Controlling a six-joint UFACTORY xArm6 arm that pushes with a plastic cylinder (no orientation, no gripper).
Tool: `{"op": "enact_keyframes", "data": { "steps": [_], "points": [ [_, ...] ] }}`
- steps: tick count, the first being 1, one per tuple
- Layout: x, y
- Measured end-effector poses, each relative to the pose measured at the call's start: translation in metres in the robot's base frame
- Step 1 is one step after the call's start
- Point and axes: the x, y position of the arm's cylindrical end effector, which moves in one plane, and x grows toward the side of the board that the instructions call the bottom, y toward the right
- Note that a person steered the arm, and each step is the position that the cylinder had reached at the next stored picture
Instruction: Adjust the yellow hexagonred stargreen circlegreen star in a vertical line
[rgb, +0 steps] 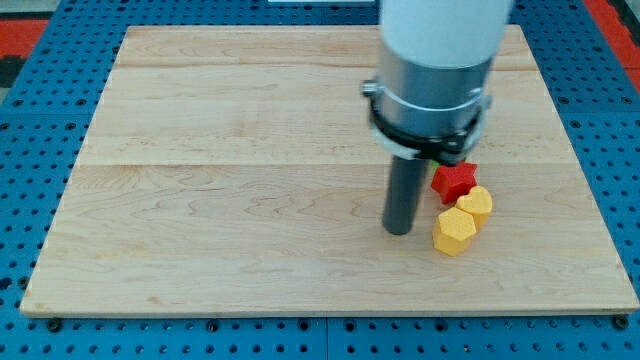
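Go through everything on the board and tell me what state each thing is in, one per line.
My tip: down on the board, just to the view's left of the blocks, not clearly touching any.
Red star: flat on the board, partly hidden by the arm, against the upper yellow block.
Upper yellow block: flat, touching the yellow hexagon.
Yellow hexagon: flat, lowest of the cluster.
Wooden board: level.
Green block: mostly hidden, just behind the red star.

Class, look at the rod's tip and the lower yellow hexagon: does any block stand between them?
Nothing visible does. My tip sits just to the view's left of the lower yellow hexagon, with bare board between. The red star lies above.
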Motion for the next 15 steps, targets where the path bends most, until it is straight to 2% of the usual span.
{"op": "enact_keyframes", "data": {
  "steps": [2, 3, 4, 5, 6, 7, 9, 11, 13, 14, 15],
  "points": [
    [0.034, 0.009],
    [0.017, -0.017],
    [-0.001, 0.005],
    [0.012, 0.039],
    [0.036, 0.040],
    [0.034, 0.009],
    [-0.078, -0.005],
    [-0.089, 0.047],
    [-0.073, 0.013],
    [-0.067, 0.016],
    [-0.063, 0.046]
  ]
}}
